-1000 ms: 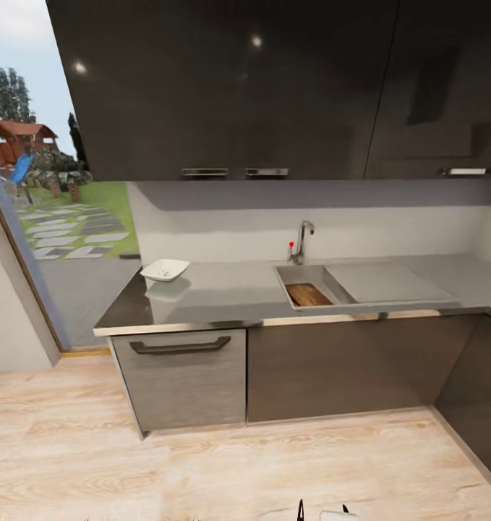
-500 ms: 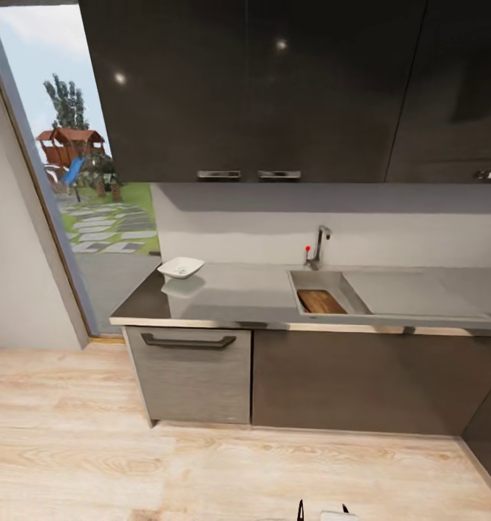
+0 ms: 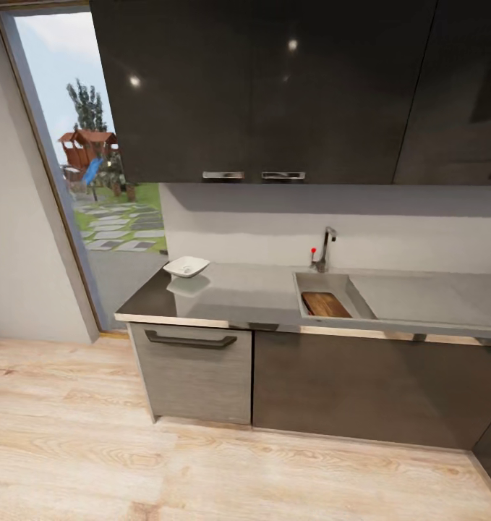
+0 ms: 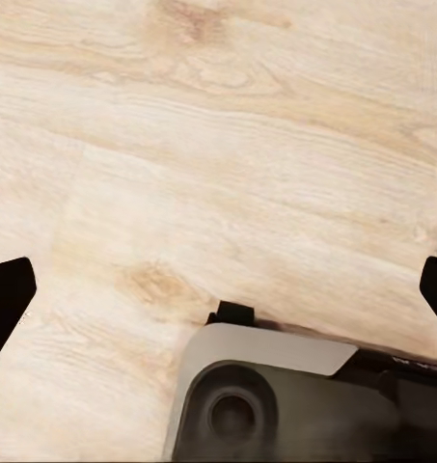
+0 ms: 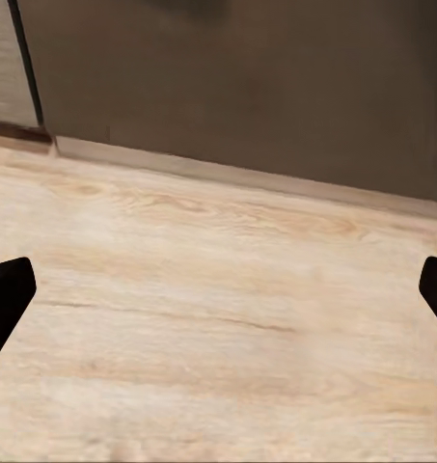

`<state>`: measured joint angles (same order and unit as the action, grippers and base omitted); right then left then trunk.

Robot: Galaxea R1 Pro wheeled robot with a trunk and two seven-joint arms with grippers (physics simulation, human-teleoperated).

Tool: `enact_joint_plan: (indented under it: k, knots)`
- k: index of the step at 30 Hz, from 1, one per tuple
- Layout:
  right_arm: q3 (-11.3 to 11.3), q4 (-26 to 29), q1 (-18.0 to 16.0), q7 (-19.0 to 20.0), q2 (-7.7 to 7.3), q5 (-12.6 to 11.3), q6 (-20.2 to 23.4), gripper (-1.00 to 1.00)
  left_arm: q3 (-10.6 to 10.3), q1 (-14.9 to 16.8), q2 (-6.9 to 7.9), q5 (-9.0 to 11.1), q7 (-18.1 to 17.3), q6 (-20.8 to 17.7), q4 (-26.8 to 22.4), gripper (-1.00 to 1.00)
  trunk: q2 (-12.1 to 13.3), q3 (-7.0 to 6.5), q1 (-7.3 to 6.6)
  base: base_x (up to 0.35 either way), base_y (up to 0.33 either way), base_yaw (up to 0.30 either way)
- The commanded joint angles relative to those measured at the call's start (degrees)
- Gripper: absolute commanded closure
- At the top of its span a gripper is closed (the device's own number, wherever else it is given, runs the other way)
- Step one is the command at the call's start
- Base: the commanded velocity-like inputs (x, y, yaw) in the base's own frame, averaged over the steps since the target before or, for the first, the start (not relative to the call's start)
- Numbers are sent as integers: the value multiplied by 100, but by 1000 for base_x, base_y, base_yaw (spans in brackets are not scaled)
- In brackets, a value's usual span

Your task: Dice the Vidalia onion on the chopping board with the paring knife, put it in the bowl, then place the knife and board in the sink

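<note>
Across the kitchen, the brown chopping board (image 3: 325, 305) lies inside the grey sink (image 3: 361, 298), under the chrome tap (image 3: 323, 250) with its red knob. The white bowl (image 3: 186, 267) stands on the dark countertop (image 3: 245, 297) near its left end; its contents are too small to tell. The paring knife and the Vidalia onion are out of view. My left gripper (image 4: 221, 294) hangs open over the wood floor, above my own base. My right gripper (image 5: 221, 292) is open too, above the floor in front of the lower cabinets.
Dark upper cabinets (image 3: 274, 87) hang over the counter. Below it are a grey drawer front with a handle (image 3: 191, 339) and brown cabinet doors. A tall glass door (image 3: 86, 181) to the garden is on the left. Pale plank floor (image 3: 202, 470) lies between me and the counter.
The camera has moved: counter, sink and door have shifted right in the picture. The board and bowl keep their places. The gripper tips have left the head view's lower edge.
</note>
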<state>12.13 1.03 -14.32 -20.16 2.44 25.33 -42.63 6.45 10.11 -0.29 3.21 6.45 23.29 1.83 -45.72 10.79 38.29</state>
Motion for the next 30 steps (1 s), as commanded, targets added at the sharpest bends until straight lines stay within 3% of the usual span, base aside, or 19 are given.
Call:
enact_joint_plan:
  k: [1, 5, 10, 13, 16, 19, 24, 27, 30]
  knots:
    - [1, -8, 114, 153, -124, 83, -2, -100, -10, 8, 30, 24, -6, 169, 117, -100, -6, 7, 1, 0, -1, 0]
    - [14, -13, 575, 670, -407, 64, -1, -100, -43, -47, 212, 15, -9, 367, 241, -100, -6, 7, 1, 0, 0, 0]
    - [37, -22, 1148, 836, -491, -163, 164, -100, -55, -335, 397, 14, -19, 445, 273, -100, -6, 7, 1, 0, 0, 0]
    - [53, -23, 1375, 862, -480, -614, 647, -100, -55, -425, 464, 17, -19, 448, 279, -100, -6, 7, 1, 0, 0, 0]
    - [59, -22, 1509, 1014, -446, -1397, 1333, -100, -56, -501, 484, 21, -10, 437, 282, -100, -6, 7, 1, 0, 0, 0]
    - [60, -11, 1544, 1203, -432, -1744, 1618, -100, -54, -550, 475, 23, 12, 406, 280, -100, -6, 7, 1, 0, 0, 0]
    - [61, 9, 1556, 1288, -371, -1906, 1758, -100, -48, -577, 434, 30, 45, 44, 274, -100, -6, 7, 1, 0, 0, 0]
    - [58, 36, 1559, 1315, -305, -1924, 1767, -100, -41, -580, 425, 24, 35, -627, 262, -100, -6, 7, 1, 0, 0, 0]
    - [67, 58, 1557, 1320, -302, -1922, 1761, -100, -36, -580, 419, 27, 23, -731, 246, -100, -6, 7, 1, 0, 0, 0]
